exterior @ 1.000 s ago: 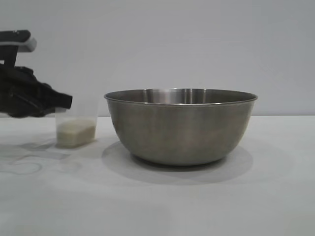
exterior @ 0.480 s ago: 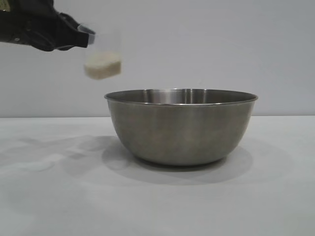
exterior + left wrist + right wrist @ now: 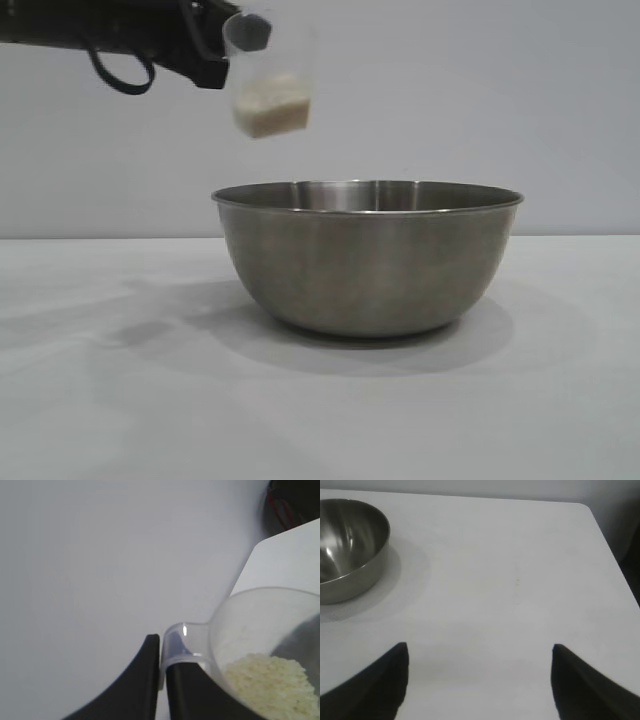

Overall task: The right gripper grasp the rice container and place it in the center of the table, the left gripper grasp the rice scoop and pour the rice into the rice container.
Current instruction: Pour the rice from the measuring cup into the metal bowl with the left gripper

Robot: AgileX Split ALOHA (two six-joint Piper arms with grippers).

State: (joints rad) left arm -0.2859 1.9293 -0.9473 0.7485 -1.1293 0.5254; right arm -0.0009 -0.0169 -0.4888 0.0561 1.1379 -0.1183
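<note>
The rice container [image 3: 367, 257], a wide steel bowl, stands on the white table [image 3: 320, 410] at the middle; it also shows in the right wrist view [image 3: 347, 545]. My left gripper [image 3: 225, 45] is shut on the side handle of the rice scoop [image 3: 268, 80] and holds it in the air above the bowl's left rim, roughly upright. The rice [image 3: 272, 108] lies in the scoop's bottom. In the left wrist view the fingers pinch the handle [image 3: 180, 645] and the rice [image 3: 272, 682] is visible inside. My right gripper [image 3: 479, 650] is open and empty over bare table, away from the bowl.
The table's far edge and rounded corner [image 3: 585, 507] show in the right wrist view. A dark area with red cables [image 3: 295, 502] lies beyond the table in the left wrist view.
My left gripper lifted the scoop off the table at the left and carried it up and rightward, to above the bowl's left rim. The bowl has not moved.
</note>
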